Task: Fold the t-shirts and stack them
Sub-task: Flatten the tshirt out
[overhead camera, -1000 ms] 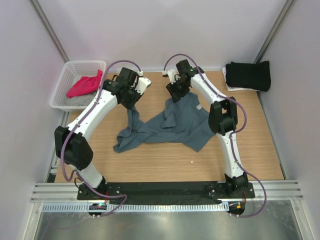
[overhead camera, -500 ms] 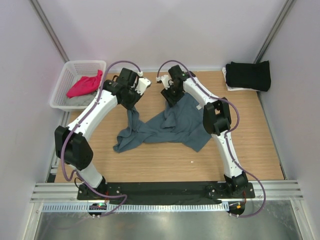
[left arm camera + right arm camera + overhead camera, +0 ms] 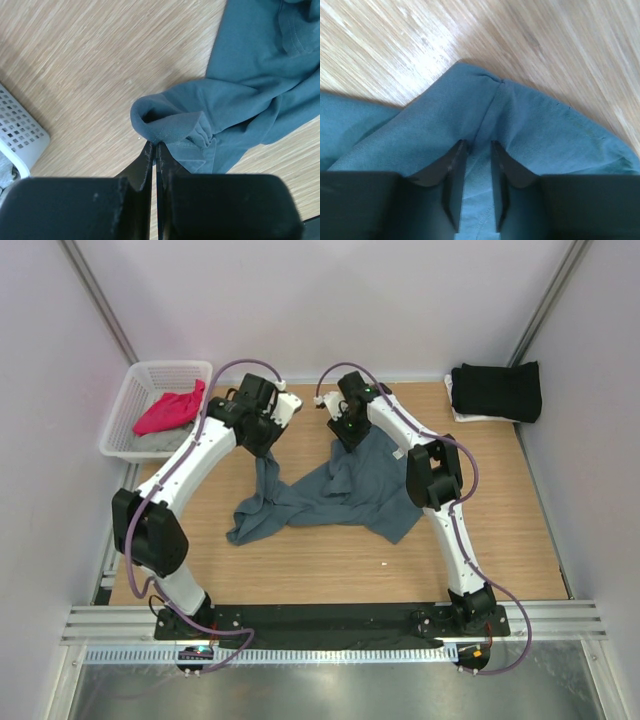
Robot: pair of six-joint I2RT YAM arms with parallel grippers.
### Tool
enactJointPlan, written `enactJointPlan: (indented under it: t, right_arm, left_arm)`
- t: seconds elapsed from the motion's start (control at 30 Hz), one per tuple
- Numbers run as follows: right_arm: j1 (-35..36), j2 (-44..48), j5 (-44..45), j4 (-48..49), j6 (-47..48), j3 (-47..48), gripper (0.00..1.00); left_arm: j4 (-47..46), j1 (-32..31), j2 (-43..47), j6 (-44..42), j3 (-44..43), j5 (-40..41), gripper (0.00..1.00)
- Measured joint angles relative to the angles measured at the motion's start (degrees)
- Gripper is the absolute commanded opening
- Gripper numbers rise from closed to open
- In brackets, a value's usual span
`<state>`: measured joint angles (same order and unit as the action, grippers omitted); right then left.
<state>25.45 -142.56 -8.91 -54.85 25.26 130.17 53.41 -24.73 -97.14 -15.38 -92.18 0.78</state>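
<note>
Since a second ago your right arm (image 3: 432, 475) is drawing its elbow inward. It is lowering the right gripper (image 3: 347, 430) near the far edge of the slate blue-grey t-shirt (image 3: 350, 495). Your left arm (image 3: 190, 465) is not shifting at all. The shirt is lying crumpled and unfolded across the middle of the tabletop (image 3: 330, 570), its outline looking the same as before. In the wrist view the right gripper (image 3: 475, 145) is narrowing its jaws over a raised ridge of cloth, with a slim gap still showing. You cannot tell whether that pinch is seated yet. The left gripper (image 3: 155, 146) is clamping fully closed on a rolled hem of the same shirt, nearer the far-left corner. Judgement: you are setting up a two-point hold to lift and spread this shirt, so folding of it is only beginning. Plain pale walls (image 3: 300, 300) are enclosing the cell on three sides. The wood-grain tabletop is showing bare around the shirt. A white mesh basket (image 3: 128, 390) is sitting off the far-left corner, holding the magenta-pink t-shirt (image 3: 168, 410) over the light grey t-shirt (image 3: 150, 443). The black t-shirt (image 3: 497, 390) is resting folded at the far-right corner.
</note>
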Motion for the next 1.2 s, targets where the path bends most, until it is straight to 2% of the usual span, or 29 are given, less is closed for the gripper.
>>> enactJointPlan:
  t: [0.07, 0.1, 0.2, 0.23, 0.5, 0.83, 0.93, 1.07, 1.13, 1.17, 1.2]
  right_arm:
    - [0.0, 0.0, -0.11, -0.22, 0.35, -0.31, 0.24]
    - [0.02, 0.0, -0.22, -0.42, 0.52, -0.44, 0.16]
    - [0.11, 0.0, -0.26, -0.79, 1.14, -0.94, 0.06]
    - [0.17, 0.0, -0.22, -0.79, 1.44, -1.05, 0.04]
    - [0.31, 3.28, 2.8, -0.39, 2.51, -4.13, 0.01]
    - [-0.48, 26.99, 7.96, 1.22, 4.39, -23.96, 0.01]
    - [-0.83, 31.61, 8.61, 1.2, 4.59, -29.64, 0.02]
    - [-0.96, 35.21, 8.81, 0.28, 4.76, -38.18, 0.04]
    - [-0.98, 36.11, 8.28, -0.26, 4.74, -42.01, 0.14]
    - [-1.01, 36.37, 8.0, -0.7, 4.52, -43.65, 0.26]
    - [-1.09, 36.59, 7.72, -1.27, 4.35, -45.4, 0.34]
  left_arm:
    - [0.02, 0.09, -0.22, 0.04, -0.22, -0.5, 0.0]
    - [-0.02, 0.09, -0.31, 0.04, -0.31, -0.66, 0.0]
    - [-0.02, 0.11, -0.35, 0.04, -0.37, -1.07, 0.0]
    - [-0.02, 0.11, -0.35, 0.04, -0.37, -1.11, 0.0]
    - [-0.79, 0.31, -0.37, 0.07, -0.37, -2.08, 0.0]
    - [-2.8, 0.52, -1.36, 0.04, -0.39, -3.67, 0.0]
    - [-3.06, 0.55, -1.6, 0.04, -0.39, -3.93, 0.0]
    - [-3.15, 0.55, -1.6, 0.02, -0.39, -4.07, 0.0]
    - [-3.41, 0.55, -1.6, 0.02, -0.39, -4.07, 0.0]
    - [-3.48, 0.55, -1.6, 0.02, -0.39, -4.07, 0.0]
    - [-3.5, 0.55, -1.6, 0.0, -0.39, -4.07, 0.0]
